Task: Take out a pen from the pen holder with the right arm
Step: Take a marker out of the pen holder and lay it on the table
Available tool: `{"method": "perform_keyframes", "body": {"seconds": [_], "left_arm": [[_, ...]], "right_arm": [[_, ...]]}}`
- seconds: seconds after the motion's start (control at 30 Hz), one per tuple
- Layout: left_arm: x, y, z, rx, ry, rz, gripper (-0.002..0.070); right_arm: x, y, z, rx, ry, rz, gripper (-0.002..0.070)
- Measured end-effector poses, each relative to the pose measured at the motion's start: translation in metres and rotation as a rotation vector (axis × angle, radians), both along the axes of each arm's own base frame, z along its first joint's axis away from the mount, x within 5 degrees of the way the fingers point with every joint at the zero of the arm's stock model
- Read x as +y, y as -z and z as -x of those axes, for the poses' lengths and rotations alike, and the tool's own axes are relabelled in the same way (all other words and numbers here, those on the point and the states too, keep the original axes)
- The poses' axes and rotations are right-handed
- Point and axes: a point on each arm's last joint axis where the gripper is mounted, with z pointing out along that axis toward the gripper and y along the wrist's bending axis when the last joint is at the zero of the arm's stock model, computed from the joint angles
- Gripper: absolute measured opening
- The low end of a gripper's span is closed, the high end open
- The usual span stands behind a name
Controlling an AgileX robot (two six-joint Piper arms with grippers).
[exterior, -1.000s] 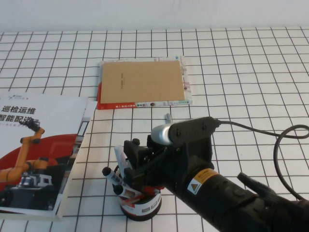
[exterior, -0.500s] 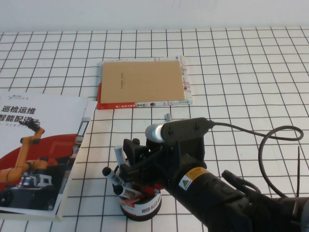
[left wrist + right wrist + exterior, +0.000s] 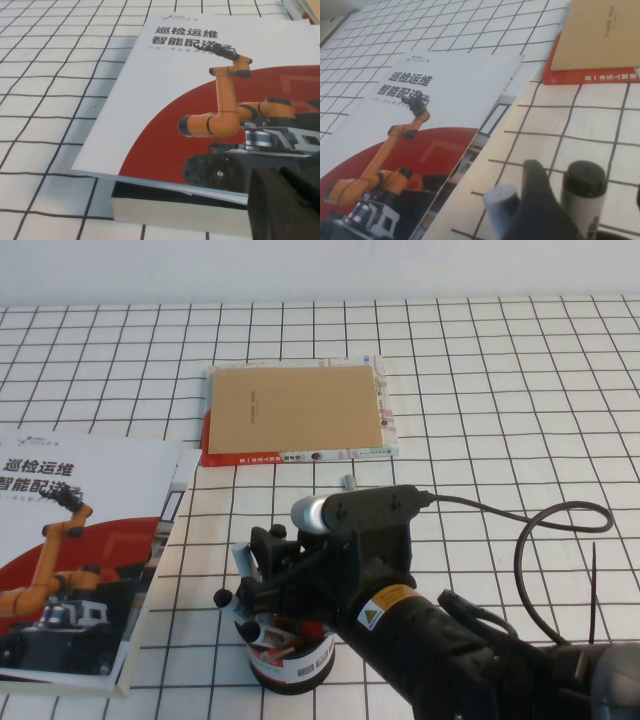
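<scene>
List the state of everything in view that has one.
right gripper, open, down at the pen tops over the holder
left gripper, parked over the robot manual's edge
pen holder, upright on the table, pens inside
pens, capped, leaning in the holder, none taken out
robot manual, closed, lying flat
brown book, closed, lying flat

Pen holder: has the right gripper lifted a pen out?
No: the right gripper sits open among pens standing in the pen holder; left gripper hovers by the booklet.
</scene>
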Motion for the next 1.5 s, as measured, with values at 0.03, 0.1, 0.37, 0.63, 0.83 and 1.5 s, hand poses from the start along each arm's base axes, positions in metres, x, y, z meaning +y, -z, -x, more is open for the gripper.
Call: {"method": "perform_keyframes", "body": {"seconds": [0.03, 0.1, 0.37, 0.63, 0.83, 1.5], "left_arm": [[0.000, 0.000, 0.000, 0.000, 0.000, 0.000, -0.0003], [0.000, 0.000, 0.000, 0.000, 0.000, 0.000, -0.0003], [0.000, 0.000, 0.000, 0.000, 0.000, 0.000, -0.0003], [0.000, 0.000, 0.000, 0.000, 0.000, 0.000, -0.0003], [0.000, 0.000, 0.000, 0.000, 0.000, 0.000, -0.0004], [0.000, 0.000, 0.000, 0.000, 0.000, 0.000, -0.0003]], "right_arm": [[0.000, 0.001, 0.000, -0.001, 0.002, 0.002, 0.0376], [0.001, 0.003, -0.001, 0.001, 0.002, 0.005, 0.0376], [0.001, 0.006, -0.001, 0.005, 0.002, 0.013, 0.0333], [0.001, 0.006, -0.001, 0.005, 0.004, 0.013, 0.0155], [0.001, 0.006, -0.001, 0.005, 0.004, 0.013, 0.0130], [-0.025, -0.071, 0.015, -0.222, -0.072, 0.058, 0.0130]]}}
